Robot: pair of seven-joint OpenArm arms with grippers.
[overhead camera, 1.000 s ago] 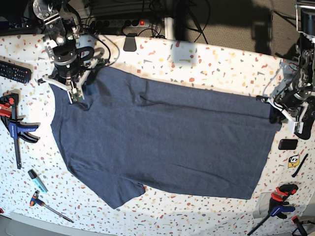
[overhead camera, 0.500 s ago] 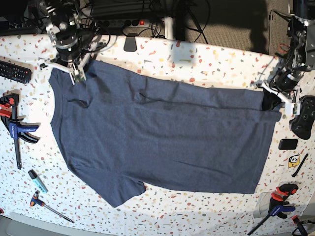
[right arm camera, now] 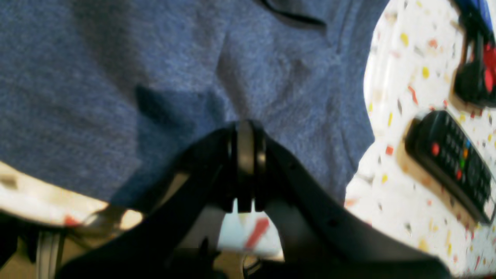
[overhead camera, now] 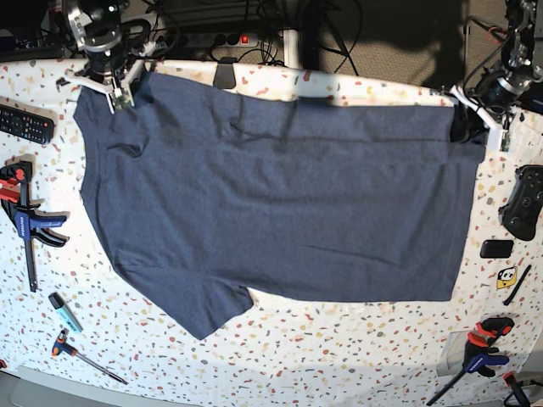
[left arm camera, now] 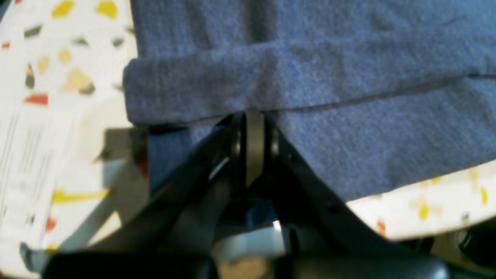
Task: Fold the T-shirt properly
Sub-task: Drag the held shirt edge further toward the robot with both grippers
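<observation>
Along the far edge of the bench (overhead camera: 356,91), the picture had changed over the last second. At the far left, the right gripper (overhead camera: 119,89) had travelled from a spot lower on the cloth up towards the far left corner, its jaws pressed together and pinching the T-shirt (overhead camera: 280,212) at the shoulder end; the right wrist view showed the closed jaws with blue fabric bunched against them. With that pull, the garment's far edge, which had sagged in a slanted line across the middle of the bench, had been drawn out nearly straight and now ran close to the far rim. The remote control (overhead camera: 25,125) and the blue clamp (overhead camera: 30,222) lay just left of the cloth, apart from it. Across the middle, the shirt lay spread with its plain side up, no lettering showing, one sleeve pointing to the near left. At the far right, the left gripper (overhead camera: 477,114) had likewise moved away from the near side, jaws shut and nipping the doubled hem corner, as the left wrist view showed the folded edge right at the tips. A game controller (overhead camera: 524,202) sat right of the hem. Judging from this, the spreading step looked almost done: the shirt was taut and flat enough to release and start folding.
</observation>
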